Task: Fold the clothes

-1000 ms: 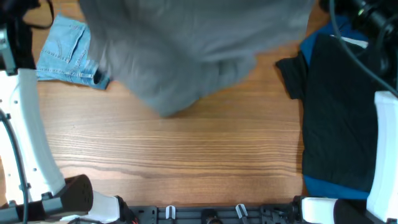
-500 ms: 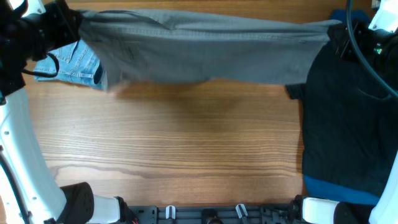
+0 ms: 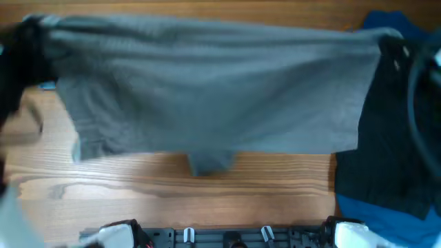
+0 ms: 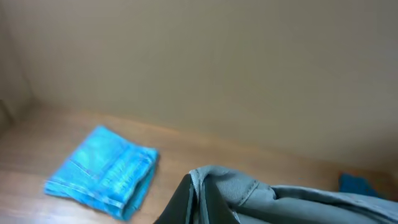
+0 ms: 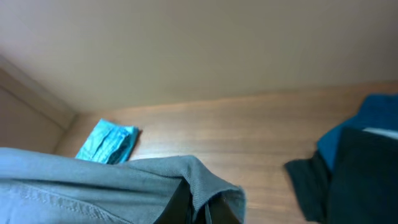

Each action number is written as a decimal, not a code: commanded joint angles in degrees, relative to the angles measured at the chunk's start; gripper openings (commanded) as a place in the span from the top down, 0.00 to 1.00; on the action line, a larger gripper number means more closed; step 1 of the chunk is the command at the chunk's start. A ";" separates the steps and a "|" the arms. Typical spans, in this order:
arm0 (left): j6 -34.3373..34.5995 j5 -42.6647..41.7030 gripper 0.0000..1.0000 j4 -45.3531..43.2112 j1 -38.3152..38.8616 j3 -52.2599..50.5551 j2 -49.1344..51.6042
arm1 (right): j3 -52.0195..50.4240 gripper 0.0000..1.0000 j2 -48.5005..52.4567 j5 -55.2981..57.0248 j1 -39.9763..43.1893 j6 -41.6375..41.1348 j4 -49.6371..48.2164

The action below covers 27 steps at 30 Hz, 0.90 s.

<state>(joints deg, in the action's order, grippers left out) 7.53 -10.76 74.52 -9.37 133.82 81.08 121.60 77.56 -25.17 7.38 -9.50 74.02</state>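
The grey shorts (image 3: 213, 89) hang stretched wide between my two grippers, high above the table and close to the overhead camera, blurred by motion. My left gripper (image 3: 31, 31) is shut on the left corner of the waistband; the left wrist view shows its dark fingers (image 4: 194, 202) pinching the grey cloth (image 4: 261, 199). My right gripper (image 3: 389, 41) is shut on the right corner; the right wrist view shows its fingers (image 5: 202, 205) clamped on a grey fold (image 5: 124, 183).
Small light-blue denim shorts lie folded at the back left (image 4: 102, 171), also showing in the right wrist view (image 5: 109, 142). A black garment (image 3: 389, 158) over a royal-blue one (image 3: 386, 217) lies on the right. The wooden table (image 3: 207, 193) shows below the hanging cloth.
The grey shorts have been moved toward the front of the table, and now cover much more of the overhead view. Both grippers have moved toward the front and slightly apart, keeping hold of the corners.
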 commanded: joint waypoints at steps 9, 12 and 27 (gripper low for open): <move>10.99 -18.32 0.96 -54.69 1.36 3.34 23.52 | 1.55 0.96 22.25 -27.78 8.63 -29.18 -60.19; 9.14 -17.94 0.96 -49.09 2.10 11.17 22.49 | 4.59 0.96 20.20 -32.39 15.21 -30.86 -59.12; -5.84 -2.75 0.96 18.01 3.63 11.63 33.46 | 4.28 0.96 26.27 13.42 1.33 3.08 15.96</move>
<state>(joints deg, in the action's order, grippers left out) 4.14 -18.90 88.86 -5.23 144.73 114.32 125.43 104.22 -26.46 10.07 -9.47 88.51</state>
